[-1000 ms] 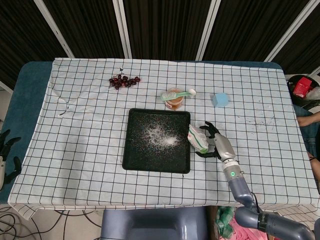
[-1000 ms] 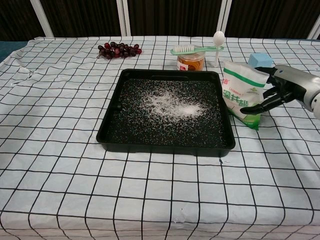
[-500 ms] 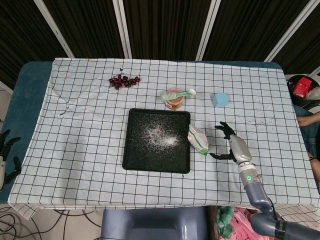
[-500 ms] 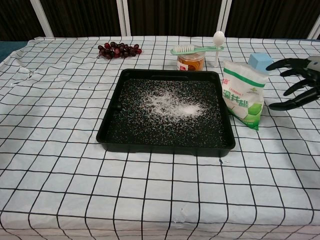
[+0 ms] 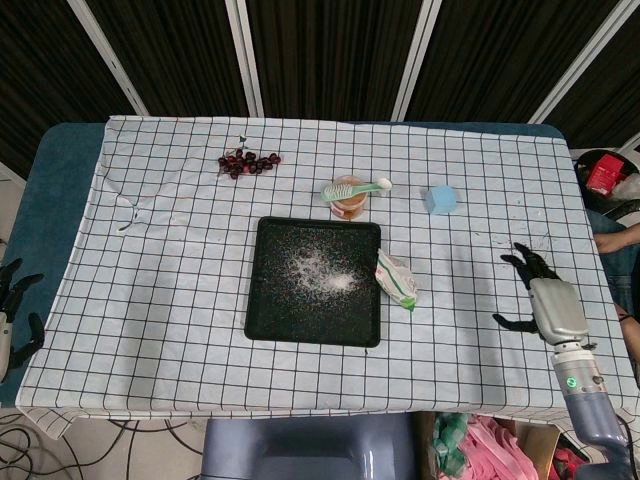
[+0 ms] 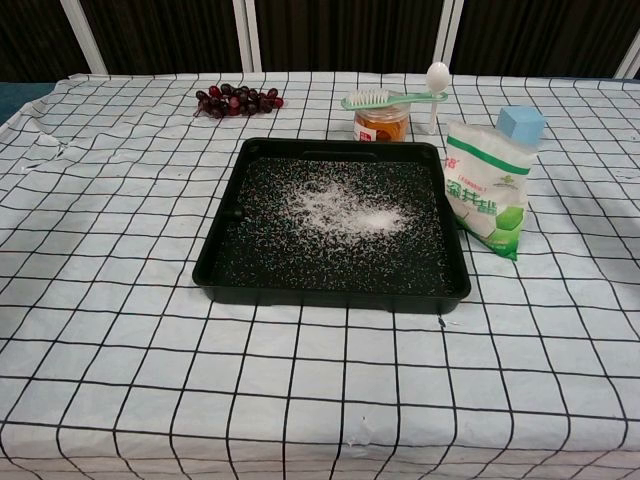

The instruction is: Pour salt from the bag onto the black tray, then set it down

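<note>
Head view shows the salt bag lying on the checked cloth of the surface, touching the right edge of the black tray. A white scatter of salt sits across the middle of the tray floor. The right hand is well apart from the bag, near the right edge of the cloth, with its dark fingers spread and nothing in them. The left hand hangs off the far left edge, beside the cloth, its fingers apart and holding nothing. In the chest view the bag leans against the tray's rim, green and white print facing the camera; neither hand appears there. Behind the tray stands a small orange jar with a green brush laid across its top, a white spoon next to it, a blue block behind the bag, and a bunch of dark grapes toward the back left.
</note>
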{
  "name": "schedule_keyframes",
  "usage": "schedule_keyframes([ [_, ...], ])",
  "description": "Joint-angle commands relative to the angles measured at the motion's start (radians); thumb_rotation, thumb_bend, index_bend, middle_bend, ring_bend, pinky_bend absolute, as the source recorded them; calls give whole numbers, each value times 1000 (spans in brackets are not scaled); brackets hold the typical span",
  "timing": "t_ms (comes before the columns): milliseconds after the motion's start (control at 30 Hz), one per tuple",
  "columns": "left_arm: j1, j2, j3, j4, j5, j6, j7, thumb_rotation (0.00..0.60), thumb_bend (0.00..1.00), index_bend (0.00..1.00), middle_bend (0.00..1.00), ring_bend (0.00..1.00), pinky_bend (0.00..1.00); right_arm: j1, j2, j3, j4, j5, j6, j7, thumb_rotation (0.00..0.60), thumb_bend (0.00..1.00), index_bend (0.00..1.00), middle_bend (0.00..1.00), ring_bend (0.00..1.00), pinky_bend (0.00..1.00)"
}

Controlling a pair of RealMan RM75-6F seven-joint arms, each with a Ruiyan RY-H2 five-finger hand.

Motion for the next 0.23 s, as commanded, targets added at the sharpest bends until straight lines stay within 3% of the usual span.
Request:
schedule_keyframes([
  [33, 0, 1, 3, -3, 4, -1, 1, 600, 655, 196, 26, 0, 0, -62, -6, -25, 61, -98, 149, -86, 600, 78, 164, 41, 84, 258],
  [233, 1, 6, 5, -9, 8, -2, -1, 600, 655, 196, 27, 0, 0, -93, -54, -55, 172, -181, 237, -145, 600, 78, 164, 46, 91, 258],
])
